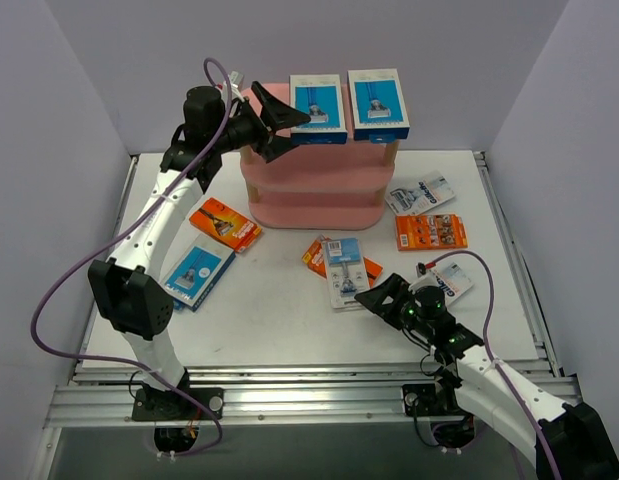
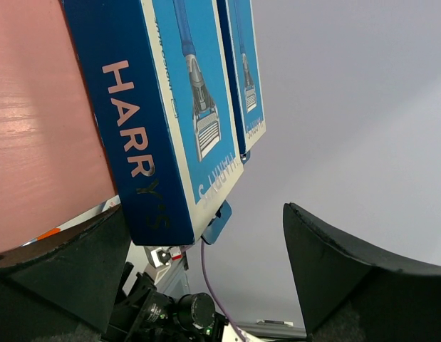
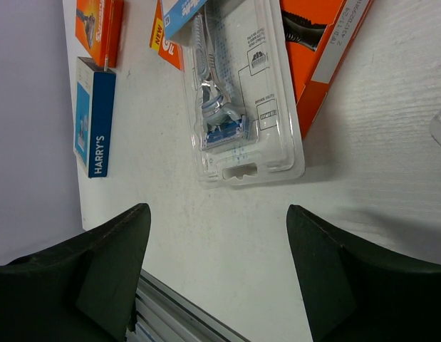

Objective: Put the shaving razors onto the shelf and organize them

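Left jaws: the left gripper (image 1: pixel 291 133) is spread wide and holds nothing, up at top-board height.
Just past them: a blue Harry's box (image 1: pixel 317 108) lies on the top board of the pink shelf (image 1: pixel 309 195), its near edge right at the fingertips; whether they touch cannot be told.
Beyond that: a second Harry's box (image 1: pixel 378 103) lies side by side with the first.
Right jaws: the right gripper (image 3: pixel 216 214) is spread and empty, low over the table (image 3: pixel 362 185).
Just ahead of them: a clear blister pack (image 3: pixel 238 92) lies flat, partly on top of an orange card (image 3: pixel 327 50).
Farther out: a third Harry's box (image 1: pixel 199 272) and a second orange card (image 1: pixel 225 223) lie well off to their left. A second blister pack (image 1: pixel 421 192) and a third orange card (image 1: pixel 430 232) lie ahead to the right. A third blister pack (image 1: pixel 451 282) lies just beside the wrist.
Done: two of nine packs are on the shelf, both on the top tier.
Left to do: seven packs lie on the table; the lower tiers are mostly hidden from above.
Likely next: the right jaws look set to take the blister pack.
Left arm: it reaches high and forward, its wrist turned rightward along the top board.
Right arm: it is folded low, its fingers angled forward and left toward the table's middle.
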Robot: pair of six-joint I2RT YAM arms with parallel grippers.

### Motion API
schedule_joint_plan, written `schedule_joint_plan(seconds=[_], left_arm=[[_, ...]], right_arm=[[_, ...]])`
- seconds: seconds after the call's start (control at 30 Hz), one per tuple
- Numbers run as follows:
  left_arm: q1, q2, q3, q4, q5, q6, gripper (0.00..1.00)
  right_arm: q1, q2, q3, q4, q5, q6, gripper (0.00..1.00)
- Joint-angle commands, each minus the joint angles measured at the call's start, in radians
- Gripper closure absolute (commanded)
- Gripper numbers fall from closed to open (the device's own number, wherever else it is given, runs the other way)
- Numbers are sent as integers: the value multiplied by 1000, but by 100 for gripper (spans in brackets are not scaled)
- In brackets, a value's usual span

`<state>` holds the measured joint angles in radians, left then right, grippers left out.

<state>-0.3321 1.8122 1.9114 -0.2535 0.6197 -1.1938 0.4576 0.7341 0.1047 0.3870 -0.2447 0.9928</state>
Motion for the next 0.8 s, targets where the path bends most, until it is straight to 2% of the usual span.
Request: schedule_joint_plan(seconds=[0.0,0.5,0.77], left_arm=[[10,15,-46,-181,-5,17,6],[10,29,-5,-271,-28,102,6],[11,1,-25,-195,-5,94,6]], right_arm=[[-10,1,-11,36,-13,-11,27],[-16,5,-28,53,-18,-10,27],[-19,2,-34,50,-18,-13,27]])
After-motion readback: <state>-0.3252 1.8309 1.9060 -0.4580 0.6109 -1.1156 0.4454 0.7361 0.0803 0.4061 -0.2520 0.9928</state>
